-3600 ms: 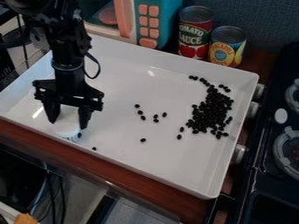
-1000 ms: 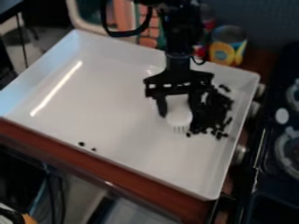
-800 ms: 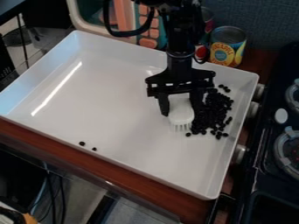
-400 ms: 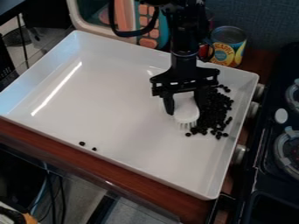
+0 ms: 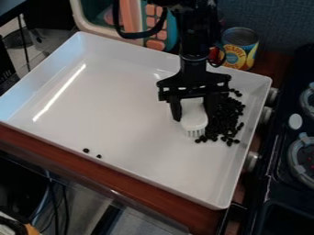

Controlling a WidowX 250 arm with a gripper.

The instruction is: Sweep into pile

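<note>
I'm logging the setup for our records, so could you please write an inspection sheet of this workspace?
Surface: white tray on a wooden counter.
Job's things: pile of black beans toward the tray's right side; two stray beans by its near edge; white brush, bristles down, next to the pile.
Clutter: a can behind the tray, with a red one partly hidden by the arm.
Gripper: closed on the brush, inside the tray.
Cables: one loops beside the arm; others hang below the counter at lower left.
Surroundings: toy microwave behind, stove at right.
</note>
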